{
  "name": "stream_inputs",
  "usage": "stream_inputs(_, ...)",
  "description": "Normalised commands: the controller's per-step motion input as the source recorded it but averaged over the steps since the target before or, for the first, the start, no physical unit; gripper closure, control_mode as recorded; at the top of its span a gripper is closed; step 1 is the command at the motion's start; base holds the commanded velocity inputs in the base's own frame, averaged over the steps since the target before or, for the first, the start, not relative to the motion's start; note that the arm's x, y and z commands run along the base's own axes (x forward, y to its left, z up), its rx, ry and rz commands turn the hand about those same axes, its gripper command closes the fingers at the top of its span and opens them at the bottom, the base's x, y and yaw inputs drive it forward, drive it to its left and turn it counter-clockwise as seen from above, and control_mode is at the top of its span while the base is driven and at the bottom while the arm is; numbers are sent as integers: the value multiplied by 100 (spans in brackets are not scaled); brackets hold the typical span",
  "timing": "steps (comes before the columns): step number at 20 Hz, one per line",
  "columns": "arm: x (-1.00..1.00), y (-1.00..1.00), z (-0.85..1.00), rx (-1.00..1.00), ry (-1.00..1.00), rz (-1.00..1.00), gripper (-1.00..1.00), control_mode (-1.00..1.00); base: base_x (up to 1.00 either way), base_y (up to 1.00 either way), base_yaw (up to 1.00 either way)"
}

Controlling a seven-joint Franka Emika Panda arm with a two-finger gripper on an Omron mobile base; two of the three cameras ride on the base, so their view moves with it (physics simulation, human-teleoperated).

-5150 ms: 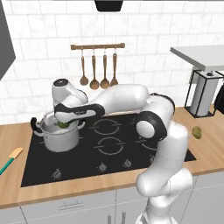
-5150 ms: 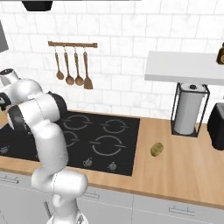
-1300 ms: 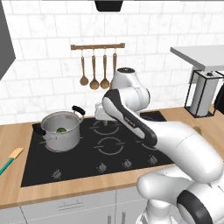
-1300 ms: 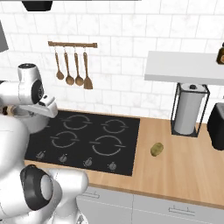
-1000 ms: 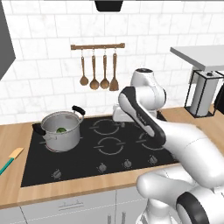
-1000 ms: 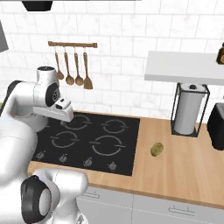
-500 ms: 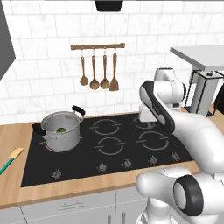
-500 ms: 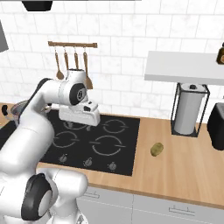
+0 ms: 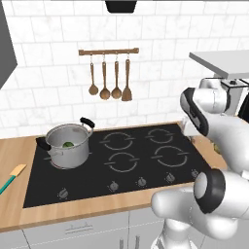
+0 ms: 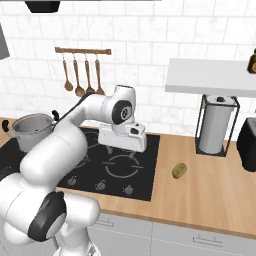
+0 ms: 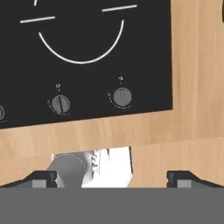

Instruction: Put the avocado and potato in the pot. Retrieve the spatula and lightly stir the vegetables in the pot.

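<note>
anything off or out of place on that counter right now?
Nothing spilled or damaged. The potato lies loose on the wooden counter right of the hob, not in the pot. The spatula lies flat at the counter's left edge.

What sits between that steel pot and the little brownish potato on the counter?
In the right base view, the black cooktop and the robot's gripper above it lie between the pot and the potato.

The pot (image 9: pixel 68 146) stands on the left part of the black cooktop (image 9: pixel 121 165), left of centre in the frame, with the avocado (image 9: pixel 68 144) showing dark green inside it. At the far left edge the spatula (image 9: pixel 10 177) lies on the wooden counter (image 9: pixel 14 155). Wooden utensils (image 9: pixel 109 78) hang from a rail at upper centre. The white arm (image 9: pixel 214 126) curves up the right side.
</note>
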Motion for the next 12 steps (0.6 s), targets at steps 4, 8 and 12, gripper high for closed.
stream_inputs(4, 4, -83, -17, 0, 0, 0, -100, -100, 0, 0, 0)
stream_inputs(8, 12, -80, -20, 0, 0, 0, -100, -100, 0, 0, 0)
stream_inputs(12, 19, -60, -26, 0, 0, 0, -100, -100, 0, 0, 0)
